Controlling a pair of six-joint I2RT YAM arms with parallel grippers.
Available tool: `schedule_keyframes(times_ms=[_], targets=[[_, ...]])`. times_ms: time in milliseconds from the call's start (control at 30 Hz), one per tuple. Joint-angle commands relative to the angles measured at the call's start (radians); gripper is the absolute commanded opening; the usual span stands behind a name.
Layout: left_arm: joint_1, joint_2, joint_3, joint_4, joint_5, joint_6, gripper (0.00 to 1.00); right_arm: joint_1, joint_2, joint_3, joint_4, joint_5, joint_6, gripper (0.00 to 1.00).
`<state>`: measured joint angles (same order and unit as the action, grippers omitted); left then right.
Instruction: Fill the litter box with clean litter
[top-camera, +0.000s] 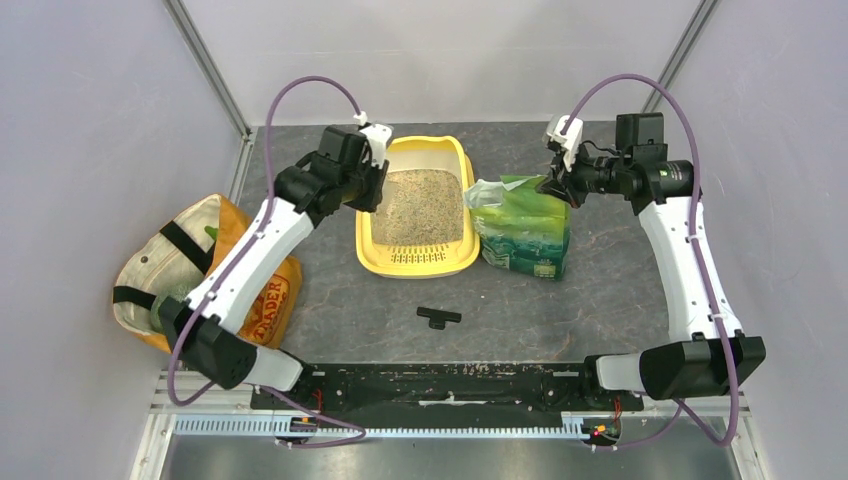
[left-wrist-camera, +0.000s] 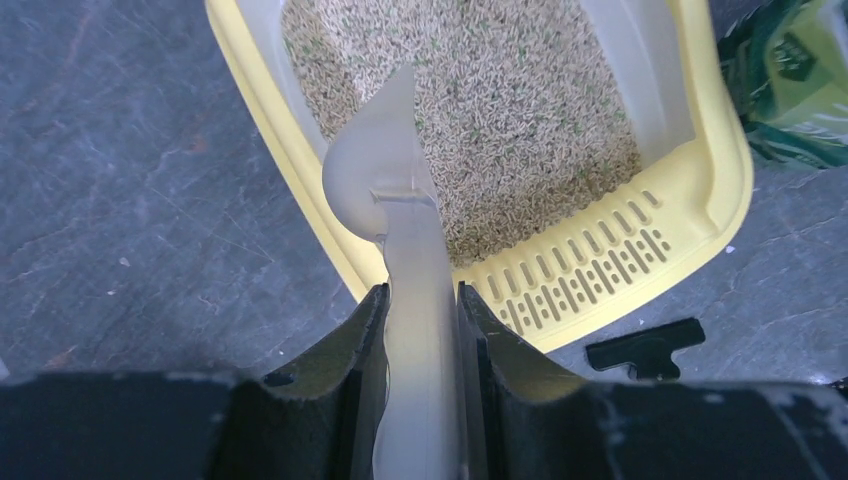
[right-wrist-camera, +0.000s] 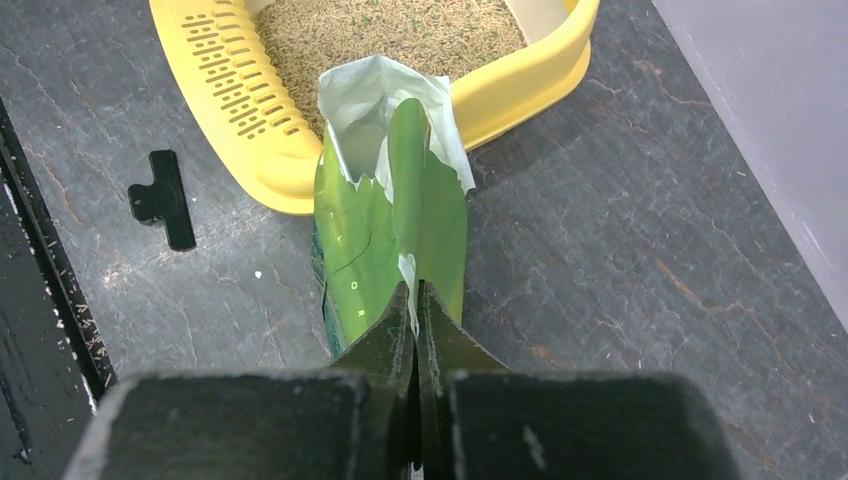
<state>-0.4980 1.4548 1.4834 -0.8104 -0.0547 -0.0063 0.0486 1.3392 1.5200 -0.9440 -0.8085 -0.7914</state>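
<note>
grey stone-patterned table (top-camera: 330, 290) fills the middle of the overhead view, with pale walls around it. the litter box (top-camera: 415, 262) sits at centre frame, its slotted lip toward the bottom, and the clean litter (top-camera: 418, 205) covers its floor. the left claw (left-wrist-camera: 420, 295) pinches the handle of a clear scoop (left-wrist-camera: 375, 180), whose bowl hangs over the box's rim. the right claw (right-wrist-camera: 415, 300), pressed together, nips the top edge of a green bag (right-wrist-camera: 390, 200) standing just right of the box, its torn mouth toward the litter. a black clip (top-camera: 438, 317) lies lower centre. an orange-and-cream tote bag (top-camera: 190, 270) sits at the left.
</note>
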Motion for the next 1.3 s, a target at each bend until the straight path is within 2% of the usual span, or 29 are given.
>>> schedule_keyframes(times_ms=[0,133,233,400,533,867,1067,1133,1200,1267], targets=[[0.011,-0.096,0.018,0.034,-0.011,0.016,0.02,-0.002,-0.050,0.002,0.041,0.023,0.040,0.00],[0.132,-0.118,0.009,0.083,-0.078,-0.086,0.02,-0.005,-0.062,0.003,0.046,0.051,0.058,0.00],[0.206,-0.093,0.043,0.103,-0.170,-0.098,0.02,-0.012,-0.078,-0.009,0.047,0.055,0.059,0.00],[0.377,-0.058,-0.045,0.223,-0.101,-0.228,0.02,-0.013,-0.085,-0.025,0.080,0.055,0.100,0.00],[0.399,-0.019,-0.155,0.374,-0.074,-0.250,0.02,-0.012,-0.090,-0.052,0.119,0.064,0.130,0.00],[0.427,0.161,-0.321,0.734,0.010,-0.370,0.02,-0.013,-0.104,-0.093,0.163,0.131,0.165,0.00],[0.434,0.244,-0.355,0.743,0.048,-0.410,0.03,-0.013,-0.110,-0.103,0.157,0.143,0.187,0.00],[0.437,0.251,-0.378,0.729,0.046,-0.425,0.08,-0.013,-0.104,-0.092,0.150,0.153,0.207,0.00],[0.442,0.255,-0.404,0.706,0.049,-0.449,0.18,-0.013,-0.092,-0.073,0.131,0.157,0.217,0.00],[0.453,0.257,-0.433,0.690,0.050,-0.469,0.19,-0.013,-0.086,-0.060,0.115,0.152,0.219,0.00]])
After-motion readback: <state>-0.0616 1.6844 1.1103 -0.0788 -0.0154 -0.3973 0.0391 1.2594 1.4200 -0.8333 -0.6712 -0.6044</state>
